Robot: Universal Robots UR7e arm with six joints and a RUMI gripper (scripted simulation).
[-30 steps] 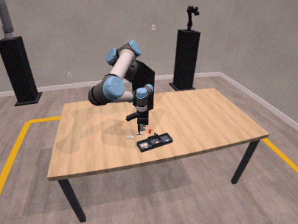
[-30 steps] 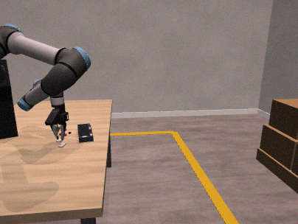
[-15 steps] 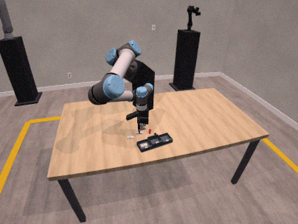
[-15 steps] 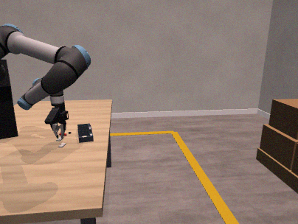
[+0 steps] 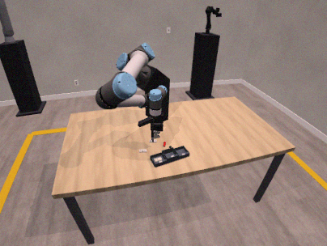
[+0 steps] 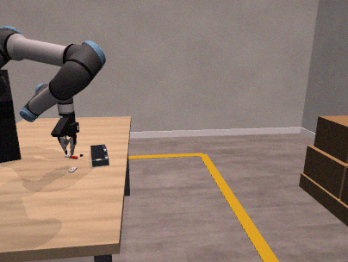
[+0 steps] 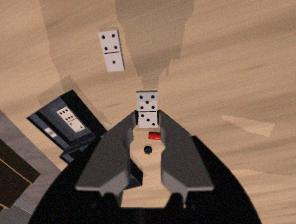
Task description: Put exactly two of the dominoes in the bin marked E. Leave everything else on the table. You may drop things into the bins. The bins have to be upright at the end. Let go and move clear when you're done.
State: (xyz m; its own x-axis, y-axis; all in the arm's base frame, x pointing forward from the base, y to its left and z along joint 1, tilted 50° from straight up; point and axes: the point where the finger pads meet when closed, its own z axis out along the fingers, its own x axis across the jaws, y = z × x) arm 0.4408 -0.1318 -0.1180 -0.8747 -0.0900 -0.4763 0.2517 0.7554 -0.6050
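Fingers [image 5: 152, 133] [image 6: 72, 146] closed on a domino [image 5: 153, 141] [image 6: 67, 156] [image 7: 147, 101], red piece [image 5: 164, 144] [image 6: 74, 157] [image 7: 154, 136] and black piece [image 5: 170, 147] [image 6: 81, 155] [image 7: 148, 150] near, second domino [image 5: 142, 150] [image 6: 72, 170] [image 7: 111, 51] apart, bins [image 5: 174, 160] [image 6: 101, 164] [image 7: 88, 111] beyond

"What's changed?"

"The black two-jaw gripper's [image 5: 153, 141] [image 6: 69, 155] [image 7: 147, 119] fingers are closer together now."

"Where?"

"Around the white, black-dotted rectangular domino [image 5: 153, 141] [image 6: 67, 156] [image 7: 147, 106], at ten o'clock from the black bins [image 5: 175, 159] [image 6: 101, 163] [image 7: 73, 92] in the top view."
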